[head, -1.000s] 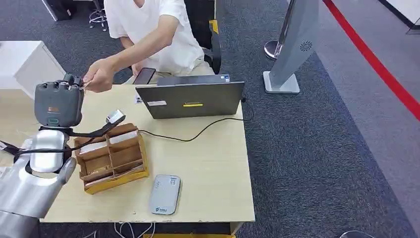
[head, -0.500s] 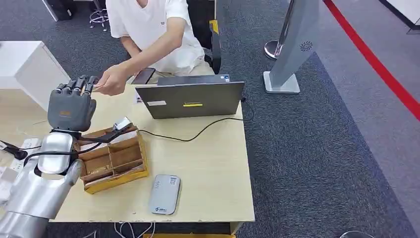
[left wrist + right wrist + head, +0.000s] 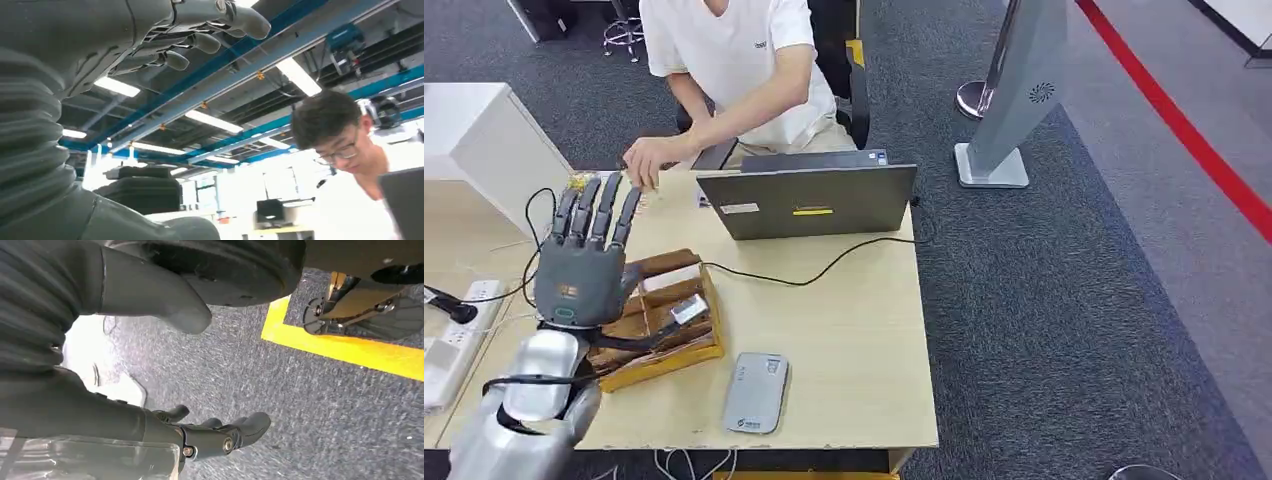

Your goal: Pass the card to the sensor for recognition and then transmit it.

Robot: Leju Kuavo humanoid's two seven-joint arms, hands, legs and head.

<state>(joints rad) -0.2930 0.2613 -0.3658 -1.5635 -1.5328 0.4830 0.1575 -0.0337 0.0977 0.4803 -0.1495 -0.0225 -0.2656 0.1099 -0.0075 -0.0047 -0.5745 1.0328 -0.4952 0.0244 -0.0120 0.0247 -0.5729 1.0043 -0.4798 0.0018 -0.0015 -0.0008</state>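
The left hand hovers empty, fingers spread, directly above the wooden card organizer. The card reader lies on the worktop toward the robot's right.

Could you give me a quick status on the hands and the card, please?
Left hand open, fingers spread, above the wooden organizer. Right hand hanging over carpet, empty. Card not discernible; person's hand at table edge. Sensor unobstructed.
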